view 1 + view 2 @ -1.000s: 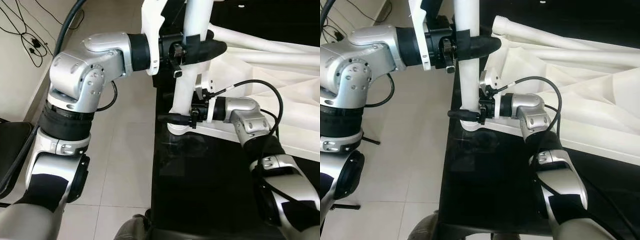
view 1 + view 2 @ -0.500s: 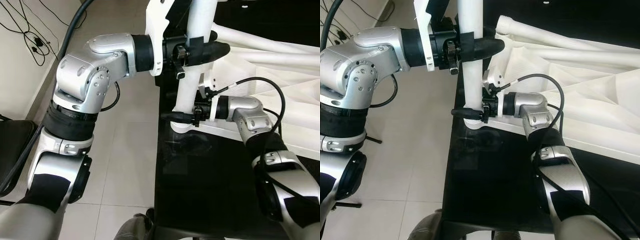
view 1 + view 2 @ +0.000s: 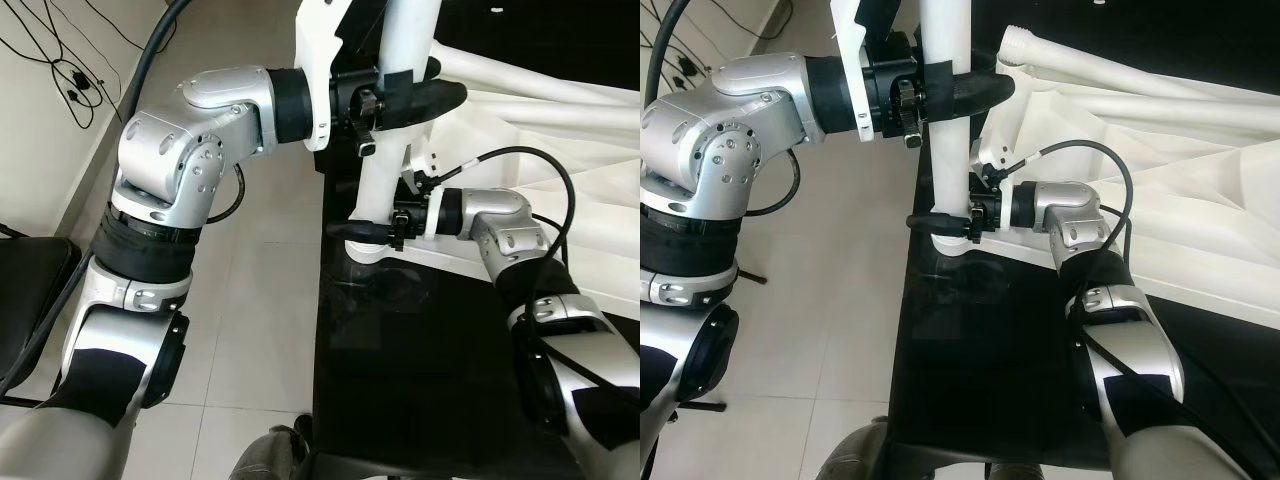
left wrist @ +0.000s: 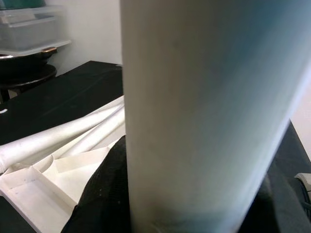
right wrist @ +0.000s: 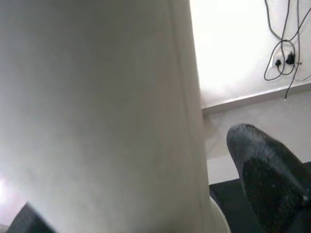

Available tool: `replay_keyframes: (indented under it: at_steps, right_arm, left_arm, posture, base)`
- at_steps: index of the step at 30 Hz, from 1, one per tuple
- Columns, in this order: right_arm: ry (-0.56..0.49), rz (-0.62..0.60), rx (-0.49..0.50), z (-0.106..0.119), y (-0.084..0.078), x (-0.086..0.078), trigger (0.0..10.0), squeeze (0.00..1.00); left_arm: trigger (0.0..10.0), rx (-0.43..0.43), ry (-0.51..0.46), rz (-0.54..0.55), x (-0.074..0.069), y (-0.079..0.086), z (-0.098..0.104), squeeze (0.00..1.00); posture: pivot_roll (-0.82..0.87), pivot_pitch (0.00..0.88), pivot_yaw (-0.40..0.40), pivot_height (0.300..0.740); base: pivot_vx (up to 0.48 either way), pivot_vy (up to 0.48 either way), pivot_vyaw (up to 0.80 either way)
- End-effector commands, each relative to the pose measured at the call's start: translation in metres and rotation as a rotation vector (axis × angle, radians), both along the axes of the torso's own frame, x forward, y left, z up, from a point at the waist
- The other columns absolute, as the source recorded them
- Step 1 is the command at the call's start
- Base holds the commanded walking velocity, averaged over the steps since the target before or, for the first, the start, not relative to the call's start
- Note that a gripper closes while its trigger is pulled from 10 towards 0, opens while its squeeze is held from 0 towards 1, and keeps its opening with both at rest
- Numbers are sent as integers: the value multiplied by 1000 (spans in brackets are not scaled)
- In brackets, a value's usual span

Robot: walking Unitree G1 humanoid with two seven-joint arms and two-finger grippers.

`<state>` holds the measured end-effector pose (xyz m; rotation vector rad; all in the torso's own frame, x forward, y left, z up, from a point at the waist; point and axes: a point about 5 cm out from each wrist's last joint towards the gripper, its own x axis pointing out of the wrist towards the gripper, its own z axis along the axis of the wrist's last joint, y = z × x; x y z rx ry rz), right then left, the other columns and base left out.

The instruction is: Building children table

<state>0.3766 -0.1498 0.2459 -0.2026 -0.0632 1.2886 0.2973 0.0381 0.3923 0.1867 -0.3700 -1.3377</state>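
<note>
The table leg [image 3: 385, 150] stands upright; my left claw [image 3: 405, 98] is clamped high on it, my right claw [image 3: 365, 230] open around it just above its foot.

The two eye views look down from the robot's head, forward over the black table [image 3: 420, 380] that fills the lower right of the frame, with the tiled floor [image 3: 250, 330] at the left. Both share the upright white table leg [image 3: 952, 120] near the top centre; in the right eye view it stands more to the left of the frame. The left wrist view is very near this leg [image 4: 204, 111] and faces past it to the white tabletop [image 4: 53, 179] at lower left. The right wrist view is pressed close to the leg too [image 5: 97, 111], looking toward a wall with cables [image 5: 284, 43] at upper right.
</note>
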Motion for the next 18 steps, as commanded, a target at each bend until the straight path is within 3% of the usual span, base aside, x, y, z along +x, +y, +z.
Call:
replay_keyframes:
  at_steps: [1, 4, 6, 10, 12, 18]
  right_arm:
    - [-51, -8, 114, 21, 0, 2, 10000, 0]
    - [-33, 30, 157, 21, 1, 0, 10000, 0]
    - [39, 105, 231, 17, 7, -5, 10000, 0]
    - [91, 124, 254, 10, 13, -6, 10000, 0]
    - [58, 107, 225, 7, 17, -6, 10000, 0]
    - [-21, 108, 271, 24, 15, -7, 10000, 0]
  left_arm:
    - [10000, 20, -33, -152, -21, -17, 2, 0]
    - [10000, 17, -34, -149, -20, -17, 2, 0]
    - [10000, 14, -35, -144, -20, -17, 3, 0]
    - [10000, 12, -36, -143, -19, -17, 3, 0]
    - [10000, 11, -36, -141, -19, -17, 4, 0]
    - [10000, 12, -34, -139, -19, -17, 3, 0]
  posture:
    - [4, 289, 100, 740]
    - [3, 289, 102, 740]
    - [2, 289, 102, 740]
    - [2, 289, 102, 740]
    - [7, 293, 102, 740]
    - [9, 294, 101, 740]
  base:
    - [0, 0, 0]
    - [0, 0, 0]
    - [0, 0, 0]
    - [0, 0, 0]
    - [0, 0, 0]
    - [0, 0, 0]
